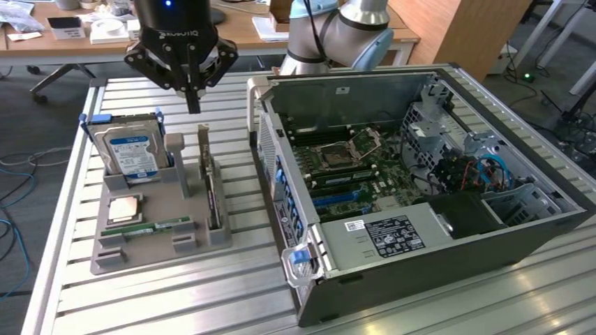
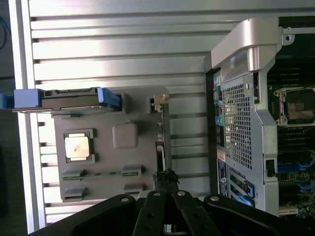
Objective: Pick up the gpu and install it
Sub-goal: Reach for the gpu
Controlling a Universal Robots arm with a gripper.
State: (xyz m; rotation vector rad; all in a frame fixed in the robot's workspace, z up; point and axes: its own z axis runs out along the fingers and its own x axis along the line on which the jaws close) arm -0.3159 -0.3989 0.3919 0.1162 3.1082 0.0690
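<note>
Slatted metal table (image 1: pixel 149 300) is carrying a grey tray (image 1: pixel 149 255) and an open computer case (image 1: pixel 419 286). Along the tray's edge nearest the case, the gpu (image 1: pixel 213 199) is standing on edge in a slot. Above the tray's far edge the gripper (image 1: pixel 194 105) is hovering, fingers pressed together and holding nothing.

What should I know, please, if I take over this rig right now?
Gripper: jaws shut, holding nothing, hovering above the far end of the grey holder.
The gpu: standing on edge in its slot, on the holder's side nearest the open computer case. The gripper is above it, not touching it.
Hard drive: upright at the holder's other side.
Done: nothing of the task shows as done; the gpu is not grasped.
Left: picking the gpu up and installing it in the case.
</note>
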